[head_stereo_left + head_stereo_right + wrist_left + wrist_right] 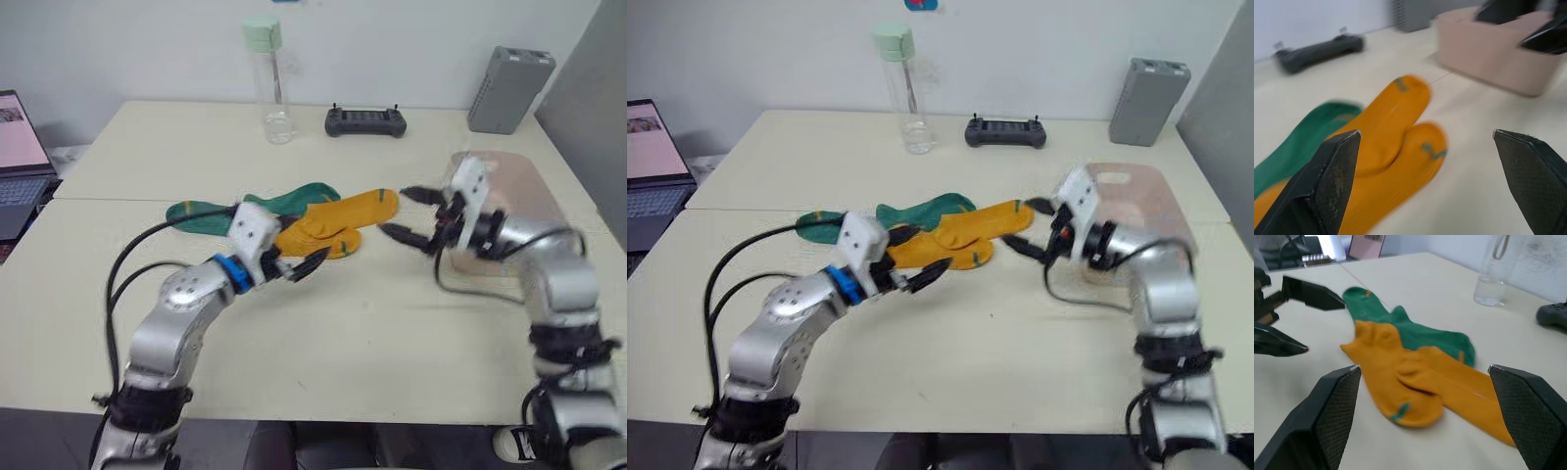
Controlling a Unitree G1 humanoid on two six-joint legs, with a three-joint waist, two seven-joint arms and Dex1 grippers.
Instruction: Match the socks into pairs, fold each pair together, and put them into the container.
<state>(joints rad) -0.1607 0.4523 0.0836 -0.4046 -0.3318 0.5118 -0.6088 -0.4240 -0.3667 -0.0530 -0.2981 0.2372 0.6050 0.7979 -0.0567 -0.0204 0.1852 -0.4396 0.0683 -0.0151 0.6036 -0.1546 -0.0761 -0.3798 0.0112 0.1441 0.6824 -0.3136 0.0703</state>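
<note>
Both end effectors gape empty; the yellow socks point(338, 223) lie lengthwise between them, nearer the left end effector point(304, 264) than the right end effector point(411, 215).

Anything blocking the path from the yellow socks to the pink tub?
Nothing on the table does. The right end effector, open, hovers between the yellow socks and the pink tub; otherwise bare tabletop separates them.

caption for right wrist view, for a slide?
Open right gripper facing two overlapping yellow socks lying across green socks.
</note>
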